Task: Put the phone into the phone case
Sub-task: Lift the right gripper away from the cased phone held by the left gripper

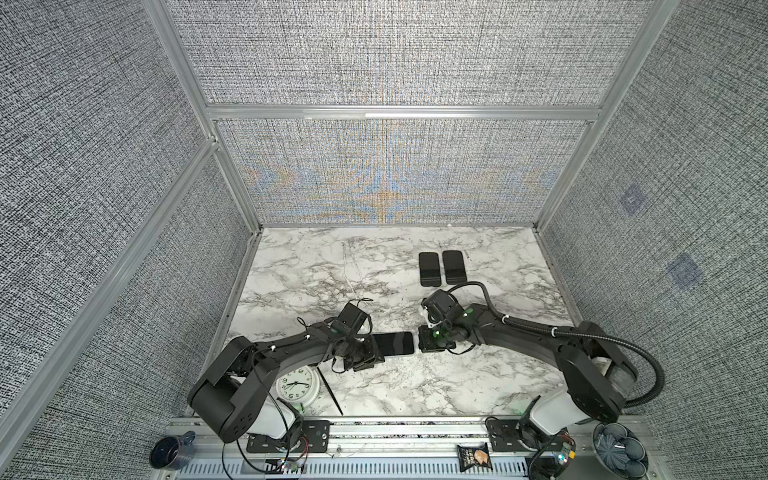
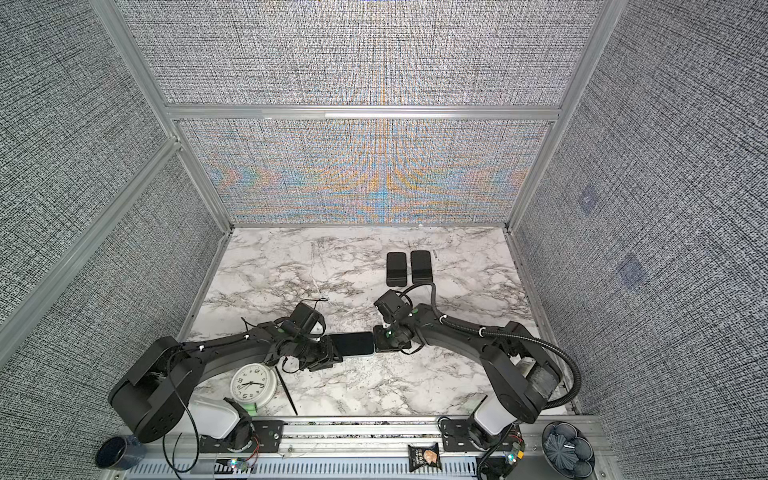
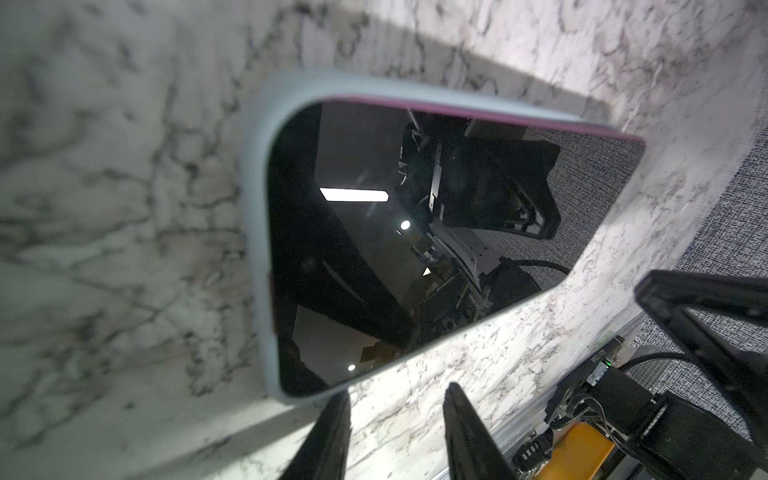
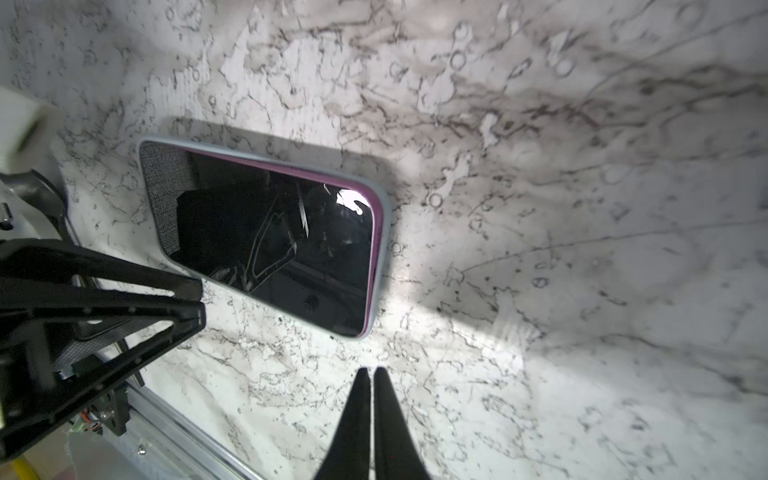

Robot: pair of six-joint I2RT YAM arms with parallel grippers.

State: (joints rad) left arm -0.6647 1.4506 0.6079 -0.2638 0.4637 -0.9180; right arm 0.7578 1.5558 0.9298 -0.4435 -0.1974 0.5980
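Observation:
The phone (image 1: 395,343) (image 2: 352,344) lies screen up on the marble table, inside the pale blue-grey phone case (image 3: 259,249) (image 4: 384,249). Its black screen (image 3: 415,249) (image 4: 270,241) mirrors the arms, and a purple phone edge shows along the case rim. My left gripper (image 1: 371,357) (image 3: 399,390) is open at the phone's left end. One fingertip (image 3: 340,403) sits at the case corner, and only bare table lies between the fingers. My right gripper (image 1: 420,344) (image 4: 372,370) is shut on nothing, just off the phone's right end.
Two dark phone-sized slabs (image 1: 429,269) (image 1: 454,266) lie side by side at the back. A white clock (image 1: 297,384) and a thin black stick (image 1: 332,395) lie under the left arm. A cup (image 1: 170,453), snack packet (image 1: 473,457) and bowl (image 1: 619,451) sit on the front rail.

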